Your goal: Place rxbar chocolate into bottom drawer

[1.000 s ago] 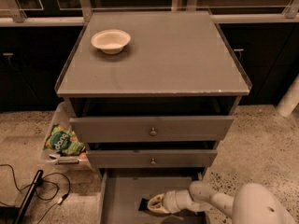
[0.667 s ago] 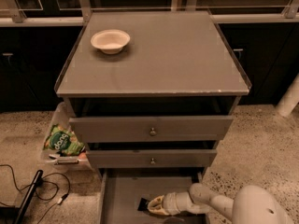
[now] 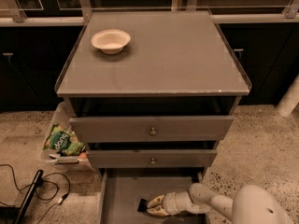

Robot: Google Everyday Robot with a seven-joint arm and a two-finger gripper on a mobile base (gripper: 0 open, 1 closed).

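- Gripper (image 3: 150,206) is sitting low inside the bottom drawer (image 3: 120,192), right of centre, with the arm reaching in from the lower right.
- Gripper is releasing the rxbar chocolate (image 3: 143,204); the two pale fingers (image 3: 157,201) are standing apart, opening at the bar's right end.
- Rxbar chocolate is showing as a small dark rectangle sticking out leftward from the fingertips, over the drawer floor. Cannot tell whether it is touching the floor.
- Bottom drawer is standing pulled out; its grey floor is lying exposed left of the bar.
- Two upper drawers (image 3: 152,128) are standing slightly ajar, knobs facing front.
- White bowl (image 3: 110,40) is resting on the cabinet top (image 3: 173,59), back-left area.
- Green snack bag (image 3: 62,141) is lying in a clear bin left of the cabinet.
- Black cables (image 3: 28,190) are trailing across the speckled floor at lower left.
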